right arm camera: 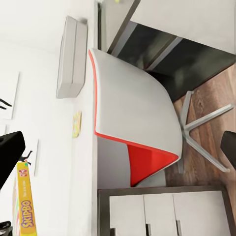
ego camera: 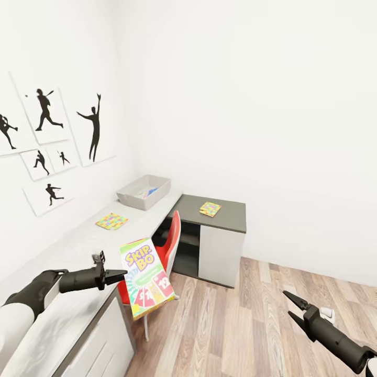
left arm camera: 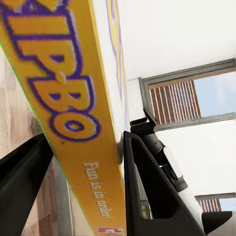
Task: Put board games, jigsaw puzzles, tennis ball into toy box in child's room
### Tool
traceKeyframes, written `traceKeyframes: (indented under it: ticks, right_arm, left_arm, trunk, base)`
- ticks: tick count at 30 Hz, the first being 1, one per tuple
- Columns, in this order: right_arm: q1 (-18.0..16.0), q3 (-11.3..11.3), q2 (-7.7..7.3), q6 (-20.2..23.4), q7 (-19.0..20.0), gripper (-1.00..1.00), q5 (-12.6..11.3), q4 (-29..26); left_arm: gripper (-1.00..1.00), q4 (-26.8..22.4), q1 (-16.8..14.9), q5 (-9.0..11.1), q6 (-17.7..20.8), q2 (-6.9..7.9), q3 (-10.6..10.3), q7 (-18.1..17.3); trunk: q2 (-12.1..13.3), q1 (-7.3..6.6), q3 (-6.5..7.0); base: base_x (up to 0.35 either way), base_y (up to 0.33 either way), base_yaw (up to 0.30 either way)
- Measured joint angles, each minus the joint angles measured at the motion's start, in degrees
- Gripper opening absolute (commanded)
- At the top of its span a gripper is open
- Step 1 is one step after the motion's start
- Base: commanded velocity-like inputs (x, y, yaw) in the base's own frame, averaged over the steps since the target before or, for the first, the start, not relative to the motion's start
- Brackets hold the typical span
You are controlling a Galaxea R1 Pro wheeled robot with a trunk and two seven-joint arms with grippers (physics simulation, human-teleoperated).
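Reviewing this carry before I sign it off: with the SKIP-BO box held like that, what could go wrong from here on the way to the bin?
1. The left gripper pinches the SKIP-BO box by one edge, and the box hangs past the table edge above the red chair; a slip would likely drop it there.
2. A jigsaw puzzle lies between it and the toy box; a low pass might sweep it.

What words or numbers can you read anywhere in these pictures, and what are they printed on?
"SKIP-BO": face of the board game box held in the left tool.
"12": red panel on that face.
"Fun is in order": the box's yellow edge, left wrist view.
Other print on the box is too blurred to read.
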Motion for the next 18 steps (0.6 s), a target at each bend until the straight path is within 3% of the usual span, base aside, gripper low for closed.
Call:
traceKeyframes:
  ticks: [6,9,18]
  right_arm:
    - [0.0,0.1,0.0,0.0,0.0,1.0,0.0,0.0]
    - [0.0,0.2,0.0,0.0,-0.2,1.0,0.0,-0.1]
    - [0.0,0.2,0.0,0.0,-0.4,1.0,0.0,-0.2]
  left_arm:
    - [-1.0,0.1,0.2,0.1,-1.7,0.37,0.1,0.0]
    - [-1.0,0.1,0.3,0.2,-2.2,1.33,0.2,0.0]
    - [-1.0,0.1,0.4,0.1,-2.2,1.82,0.2,0.0]
  trunk:
    - [0.0,-0.01,0.03]
    - [0.0,-0.02,0.03]
    - [0.0,-0.02,0.04]
  base:
    - [0.065,-0.111,-0.018]
    - [0.206,-0.219,-0.001]
    - [0.221,-0.099,0.0]
